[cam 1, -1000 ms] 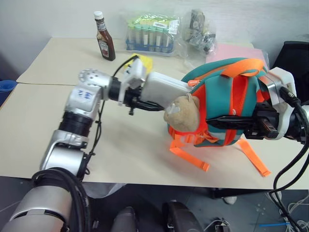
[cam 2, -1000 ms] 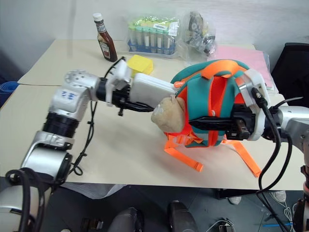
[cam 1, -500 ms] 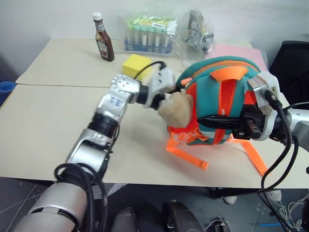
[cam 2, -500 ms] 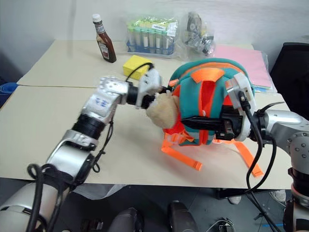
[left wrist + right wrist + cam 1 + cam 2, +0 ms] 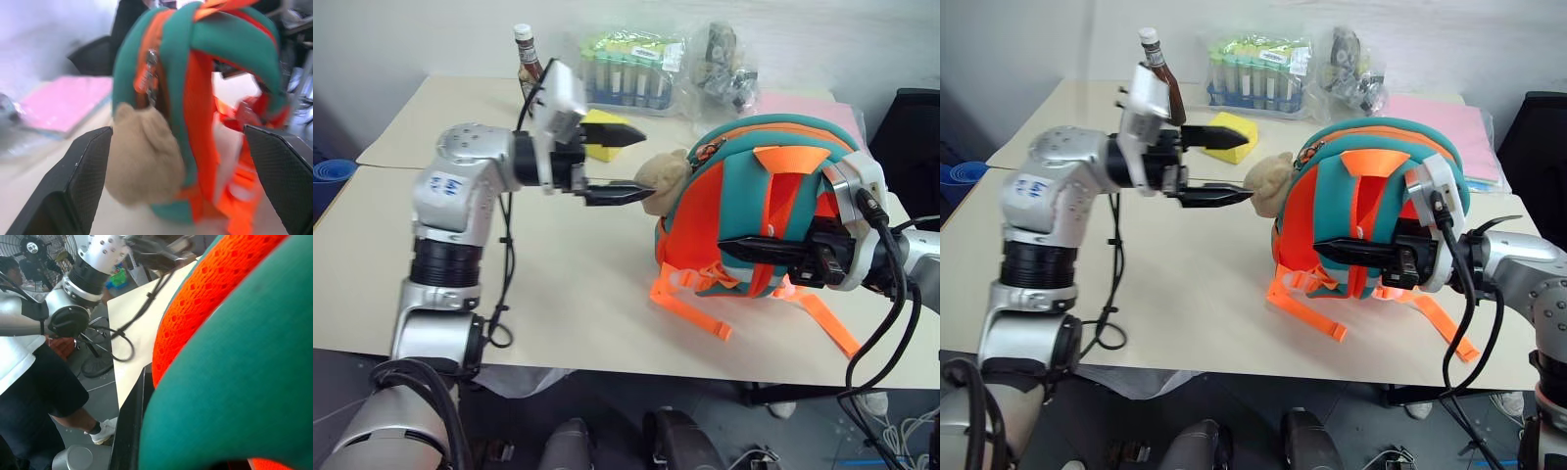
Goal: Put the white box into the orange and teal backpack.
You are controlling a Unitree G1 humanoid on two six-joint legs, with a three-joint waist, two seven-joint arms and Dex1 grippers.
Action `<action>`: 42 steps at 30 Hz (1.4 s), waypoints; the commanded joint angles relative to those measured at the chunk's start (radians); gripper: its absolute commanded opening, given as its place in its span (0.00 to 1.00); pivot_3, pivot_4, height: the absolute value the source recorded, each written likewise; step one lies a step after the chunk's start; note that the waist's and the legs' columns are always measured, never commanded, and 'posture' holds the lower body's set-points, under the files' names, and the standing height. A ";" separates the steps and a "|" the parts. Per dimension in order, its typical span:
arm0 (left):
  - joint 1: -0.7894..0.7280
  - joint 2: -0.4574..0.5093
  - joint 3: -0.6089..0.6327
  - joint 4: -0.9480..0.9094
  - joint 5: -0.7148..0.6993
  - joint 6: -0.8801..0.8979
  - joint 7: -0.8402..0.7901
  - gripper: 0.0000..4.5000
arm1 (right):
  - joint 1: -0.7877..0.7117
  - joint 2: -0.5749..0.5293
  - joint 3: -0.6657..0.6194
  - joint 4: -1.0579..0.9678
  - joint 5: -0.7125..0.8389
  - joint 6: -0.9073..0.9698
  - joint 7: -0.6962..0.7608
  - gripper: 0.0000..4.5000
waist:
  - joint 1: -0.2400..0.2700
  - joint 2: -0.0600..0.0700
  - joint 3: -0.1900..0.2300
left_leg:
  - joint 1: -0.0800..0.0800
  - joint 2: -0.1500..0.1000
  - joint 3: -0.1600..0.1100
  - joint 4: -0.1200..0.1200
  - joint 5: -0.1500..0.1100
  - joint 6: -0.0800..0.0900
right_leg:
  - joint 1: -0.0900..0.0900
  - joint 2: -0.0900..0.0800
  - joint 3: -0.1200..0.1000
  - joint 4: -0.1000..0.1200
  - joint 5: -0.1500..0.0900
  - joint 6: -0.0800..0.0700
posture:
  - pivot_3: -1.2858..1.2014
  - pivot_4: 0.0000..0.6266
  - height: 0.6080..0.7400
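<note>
**Left claw empty and spread, backpack held upright by the right**

One orange and teal backpack (image 5: 759, 211) stands upright on the bench (image 5: 389, 279), with one beige plush toy (image 5: 666, 179) hanging at its zip side. One right claw (image 5: 754, 247) is clamped shut on the backpack's orange and teal webbing, reaching in from the right. One left claw (image 5: 625, 162) hangs above the bench just beside the plush toy, pointing level towards the bag; its two black fingers stand wide apart with nothing between them.

Behind the left arm I count one yellow sponge-like block (image 5: 599, 133), partly hidden by the upper finger, one brown sauce bottle (image 5: 528, 61), one clear rack of tubes (image 5: 628, 70) and one clear bag of small parts (image 5: 720, 59). One pink sheet (image 5: 1440, 117) lies at the far right of the bench. In the right wrist view a person (image 5: 29, 362) stands beyond the bench edge.

A second ago the left claw held the white box at the backpack's mouth; half a second ago it was pressed in against the bag by the plush toy. Now it has drawn back and risen, its fingers have sprung apart, and the white box is out of sight, apparently inside the backpack, though I cannot see into it. The right claw's grip has not changed.
</note>
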 commanded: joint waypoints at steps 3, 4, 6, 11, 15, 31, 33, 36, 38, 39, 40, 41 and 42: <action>-0.021 -0.029 -0.069 0.116 0.089 -0.115 0.032 1.00 | 0.007 -0.006 -0.038 -0.040 0.042 -0.011 -0.010 0.00 | -0.012 0.000 0.000 | 0.000 0.001 0.001 -0.001 0.000 0.000 | -0.002 0.001 0.001 0.001 0.000 0.000 | 0.52 0.24 1.00; -0.022 -0.030 -0.078 0.129 0.085 -0.101 0.018 1.00 | 0.011 -0.006 -0.039 -0.043 0.044 -0.012 -0.013 0.00 | -0.013 0.000 0.000 | 0.001 0.001 0.001 -0.001 0.000 -0.001 | -0.002 0.002 0.001 0.001 0.000 0.000 | 0.52 0.24 1.00; -0.030 -0.032 -0.088 0.151 0.068 -0.075 -0.016 1.00 | 0.021 -0.004 -0.043 -0.050 0.047 -0.015 -0.022 0.00 | -0.012 0.000 0.000 | 0.001 0.001 0.001 -0.001 0.001 -0.001 | -0.002 0.002 0.001 0.002 0.000 0.000 | 0.52 0.24 1.00; -0.069 -0.046 -0.080 0.242 0.083 -0.112 -0.023 0.88 | 0.045 -0.001 -0.050 -0.061 0.048 -0.026 -0.039 0.00 | -0.005 0.000 0.000 | 0.000 0.001 0.001 -0.001 0.001 -0.001 | -0.002 0.002 0.001 0.001 0.000 0.000 | 0.52 0.24 1.00; -0.084 -0.031 -0.065 0.288 0.084 -0.167 -0.040 0.61 | 0.071 0.000 -0.065 -0.066 0.046 -0.035 -0.056 0.00 | -0.005 0.000 0.000 | 0.000 0.001 0.001 -0.001 0.001 -0.001 | -0.001 0.001 0.001 0.001 0.000 0.000 | 0.52 0.24 1.00; 0.069 0.198 -0.173 0.279 0.267 -0.408 -0.163 0.23 | 0.171 -0.004 -0.035 -0.098 -0.073 -0.114 -0.045 0.00 | -0.007 0.000 0.000 | 0.002 0.001 0.001 -0.001 0.001 -0.001 | 0.000 0.001 0.001 0.001 0.000 0.000 | 0.52 0.24 1.00; 0.097 0.164 -0.200 0.243 0.294 -0.431 -0.128 0.23 | 0.167 -0.014 -0.018 -0.091 -0.104 -0.124 -0.029 0.00 | -0.005 0.000 0.000 | 0.002 0.001 0.001 -0.001 0.000 -0.001 | 0.000 0.001 0.001 0.001 0.000 0.000 | 0.52 0.24 1.00; 0.122 0.117 -0.241 0.220 0.356 -0.477 -0.063 0.23 | 0.166 -0.019 0.013 -0.083 -0.164 -0.150 -0.008 0.00 | -0.003 0.000 0.000 | 0.001 0.001 0.001 -0.001 0.000 0.000 | -0.001 0.001 0.001 0.000 0.000 0.000 | 0.52 0.24 1.00; 0.131 0.087 -0.258 0.231 0.396 -0.502 -0.007 0.23 | 0.157 -0.012 0.033 -0.064 -0.204 -0.166 -0.012 0.00 | -0.003 0.000 0.000 | 0.001 0.001 0.001 -0.001 0.000 0.000 | -0.001 0.001 0.001 0.000 0.000 0.000 | 0.52 0.24 1.00; 0.132 0.066 -0.259 0.239 0.406 -0.495 0.026 0.23 | 0.153 -0.010 0.047 -0.052 -0.234 -0.178 -0.015 0.00 | -0.005 0.000 0.000 | 0.001 0.001 0.001 -0.001 0.000 0.000 | 0.000 0.001 0.001 0.000 0.000 0.000 | 0.52 0.24 1.00; 0.136 0.047 -0.252 0.242 0.399 -0.467 0.040 0.23 | 0.153 -0.012 0.061 -0.042 -0.265 -0.193 -0.014 0.07 | -0.006 0.000 0.000 | 0.001 0.001 0.001 -0.001 0.000 0.000 | 0.000 0.001 0.001 0.001 0.000 0.000 | 0.52 0.24 1.00; 0.141 0.034 -0.240 0.238 0.382 -0.434 0.040 0.23 | 0.157 -0.017 0.072 -0.033 -0.288 -0.202 -0.008 0.14 | -0.007 0.000 0.000 | 0.001 0.001 0.002 -0.001 0.000 0.000 | -0.001 0.001 0.001 0.001 0.000 0.000 | 0.52 0.24 1.00; 0.150 0.034 -0.221 0.223 0.346 -0.381 0.013 0.31 | 0.170 -0.031 0.071 -0.024 -0.302 -0.208 0.014 0.19 | -0.007 0.000 0.000 | 0.001 0.001 0.002 -0.001 0.000 0.000 | -0.001 0.001 0.002 0.001 0.000 0.000 | 0.52 0.24 1.00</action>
